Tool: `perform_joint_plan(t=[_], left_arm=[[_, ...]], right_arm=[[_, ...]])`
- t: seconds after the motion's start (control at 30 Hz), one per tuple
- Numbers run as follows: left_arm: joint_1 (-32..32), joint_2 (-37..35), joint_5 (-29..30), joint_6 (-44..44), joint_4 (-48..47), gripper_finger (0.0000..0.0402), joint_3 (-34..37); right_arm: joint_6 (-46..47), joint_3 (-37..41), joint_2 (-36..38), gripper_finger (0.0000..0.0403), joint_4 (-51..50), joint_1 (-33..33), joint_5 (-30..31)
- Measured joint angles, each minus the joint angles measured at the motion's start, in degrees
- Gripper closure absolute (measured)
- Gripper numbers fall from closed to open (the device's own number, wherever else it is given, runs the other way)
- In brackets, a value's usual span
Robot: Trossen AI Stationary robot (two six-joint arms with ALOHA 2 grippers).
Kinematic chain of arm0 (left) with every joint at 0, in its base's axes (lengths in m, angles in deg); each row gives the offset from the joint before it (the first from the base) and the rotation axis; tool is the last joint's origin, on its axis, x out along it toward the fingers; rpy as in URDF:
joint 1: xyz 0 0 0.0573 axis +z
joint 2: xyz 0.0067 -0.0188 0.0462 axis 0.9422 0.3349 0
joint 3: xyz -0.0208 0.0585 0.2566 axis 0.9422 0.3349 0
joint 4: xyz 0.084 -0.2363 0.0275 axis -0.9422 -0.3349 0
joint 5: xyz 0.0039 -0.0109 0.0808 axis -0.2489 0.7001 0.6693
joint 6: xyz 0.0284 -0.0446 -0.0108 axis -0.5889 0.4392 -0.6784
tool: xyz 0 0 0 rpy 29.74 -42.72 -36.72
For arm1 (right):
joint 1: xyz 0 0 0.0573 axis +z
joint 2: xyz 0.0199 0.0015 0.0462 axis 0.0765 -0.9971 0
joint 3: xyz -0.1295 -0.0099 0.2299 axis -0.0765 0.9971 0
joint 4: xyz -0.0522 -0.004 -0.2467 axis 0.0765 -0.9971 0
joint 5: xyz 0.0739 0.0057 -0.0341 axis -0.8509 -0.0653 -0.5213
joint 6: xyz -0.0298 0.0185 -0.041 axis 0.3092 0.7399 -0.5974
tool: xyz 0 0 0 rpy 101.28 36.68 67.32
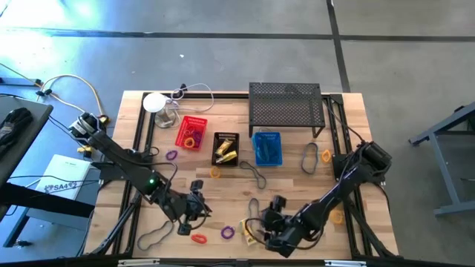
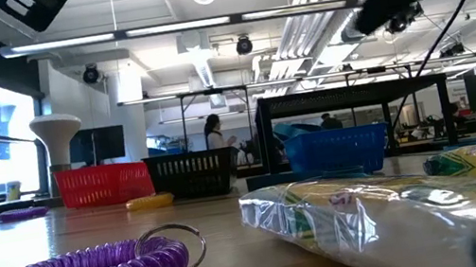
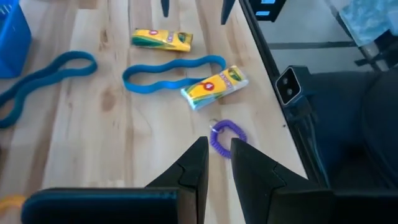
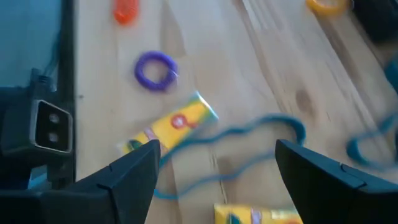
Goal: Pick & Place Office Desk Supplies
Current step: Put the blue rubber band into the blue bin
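Small supplies lie loose on the wooden table [image 1: 237, 189]. Near its front edge are a purple coil ring [image 1: 227, 232], a red ring [image 1: 199, 238], a yellow crayon pack [image 4: 171, 127] and a rubber-band loop [image 4: 249, 134]. My left gripper [image 1: 194, 208] hovers left of them. Its fingers [image 3: 219, 158] stand a narrow gap apart with nothing between them, and the purple ring [image 3: 227, 137] lies just beyond their tips. My right gripper [image 1: 266, 226] hangs wide open [image 4: 214, 155] above the crayon pack and the loop, touching neither.
Red [image 1: 191, 132], black [image 1: 225, 148] and blue [image 1: 267, 148] baskets stand mid-table before the black mesh shelf [image 1: 286, 104]. A white round object [image 1: 154, 102] stands at the far left. More rings and loops [image 1: 310, 158] lie scattered. Another crayon pack [image 3: 161, 39] lies nearby.
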Motion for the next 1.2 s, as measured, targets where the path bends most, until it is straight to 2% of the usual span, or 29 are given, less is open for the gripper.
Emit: perform_joint_plan(t=[0.23,0.37,0.57,0.7,0.8,1.0,1.1,1.2], left_arm=[[-1.52,2.20,0.01,6.91,0.59,0.0337,0.02],[-2.94,3.18,-0.03,9.59,0.82,0.0337,0.00],[-5.23,5.53,-0.05,12.70,2.40,0.0337,0.00],[-6.38,7.09,-0.23,13.11,3.20,0.0337,0.00],[-6.19,7.50,-0.25,13.13,3.43,0.0337,0.00],[-6.07,7.50,-0.19,13.85,3.77,0.0337,0.00],[-6.42,7.50,-0.21,14.43,4.01,0.0337,0.00],[-6.86,7.56,-0.13,16.36,3.99,0.0337,0.00]], right_arm=[[-5.14,0.00,-0.07,0.0096,0.83,-4.49,-5.72],[-8.16,0.00,-0.09,0.0096,-0.59,-7.42,-11.10],[-11.68,0.00,-0.11,0.0096,-11.29,-11.56,-33.24],[-3.65,0.00,-0.11,0.0096,-21.52,-14.16,-38.87],[2.99,0.00,0.58,0.0096,-31.87,-15.18,-37.17],[6.43,-0.02,1.09,0.0096,-49.02,-15.39,-25.75],[6.52,-0.02,1.24,0.0096,-51.46,-17.33,-24.49],[5.90,-0.02,1.82,0.0096,-52.44,-19.15,-20.78]])
